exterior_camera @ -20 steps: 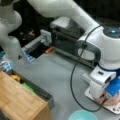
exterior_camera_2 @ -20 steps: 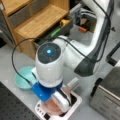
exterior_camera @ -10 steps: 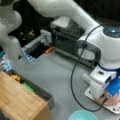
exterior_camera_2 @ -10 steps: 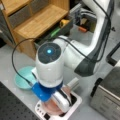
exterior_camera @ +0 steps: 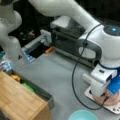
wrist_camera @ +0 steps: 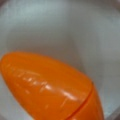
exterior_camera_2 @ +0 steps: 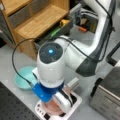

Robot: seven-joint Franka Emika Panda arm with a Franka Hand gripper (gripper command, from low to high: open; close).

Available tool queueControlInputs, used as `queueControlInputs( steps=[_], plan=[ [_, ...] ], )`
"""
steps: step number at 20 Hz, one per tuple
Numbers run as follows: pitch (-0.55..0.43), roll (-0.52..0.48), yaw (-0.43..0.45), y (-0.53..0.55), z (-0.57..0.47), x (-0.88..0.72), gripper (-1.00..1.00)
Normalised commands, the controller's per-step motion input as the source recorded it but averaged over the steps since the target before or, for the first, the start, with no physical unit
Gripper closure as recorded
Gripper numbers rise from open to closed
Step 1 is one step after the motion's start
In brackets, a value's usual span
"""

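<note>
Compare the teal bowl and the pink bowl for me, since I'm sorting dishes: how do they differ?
The teal bowl sits bare on the grey table, while the pink bowl rests on a white tray. The teal bowl stands in the open; the pink bowl lies under the arm's wrist, mostly hidden. The gripper itself is visible. Both are round.

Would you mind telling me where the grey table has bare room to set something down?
The widest bare patch of the grey table lies between the wooden shelf, the toaster oven and the arm's cable. It is crowded around the white tray, pink bowl and teal bowl.
</note>
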Motion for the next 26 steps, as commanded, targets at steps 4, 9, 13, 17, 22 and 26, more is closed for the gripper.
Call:
queueControlInputs(
  steps=[4, 9, 13, 17, 22, 26],
  plan=[
    [0.080, -0.189, -0.057, 0.08, 0.16, 0.02, -1.00],
    [0.094, -0.161, -0.038, 0.04, 0.22, -0.08, -1.00],
    [0.100, -0.134, 0.002, 0.00, 0.19, -0.14, -1.00],
    [0.067, -0.113, 0.024, -0.03, 0.11, -0.15, -1.00],
    [-0.011, -0.110, 0.065, -0.05, 0.04, -0.25, -1.00],
    [-0.050, -0.066, 0.093, -0.07, 0.10, -0.52, -1.00]
  ],
)
